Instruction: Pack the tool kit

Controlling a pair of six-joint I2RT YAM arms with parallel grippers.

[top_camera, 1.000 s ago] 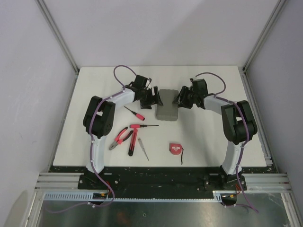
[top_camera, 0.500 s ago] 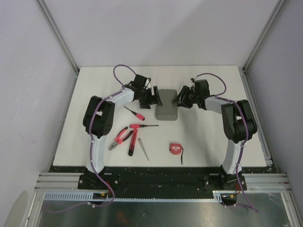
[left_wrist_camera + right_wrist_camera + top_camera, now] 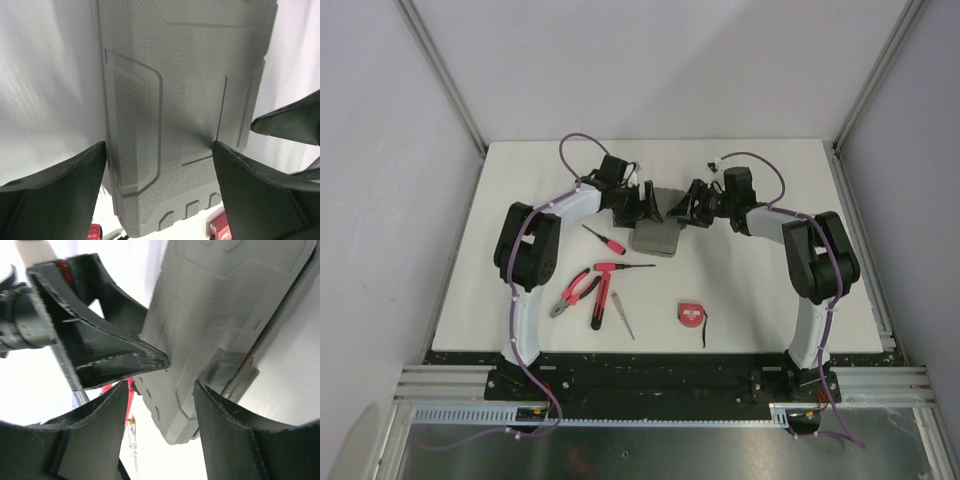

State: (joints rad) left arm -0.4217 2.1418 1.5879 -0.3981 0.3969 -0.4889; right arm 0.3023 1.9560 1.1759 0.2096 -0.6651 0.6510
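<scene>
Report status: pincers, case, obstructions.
Both open: left pincer, right pincer, flanking case. Inside unseen; pliers, tape measure loose on table. No obstruction seen.

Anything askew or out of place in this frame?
The grey case sits skewed to the table edges between the left gripper and right gripper. The pliers, screwdrivers and tape measure lie loose outside it.

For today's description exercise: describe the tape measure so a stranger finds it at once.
On the white table, look at the near edge, about midway along. The small round red tape measure lies alone there; the red-and-black tools to its left are long, it alone is round.
</scene>
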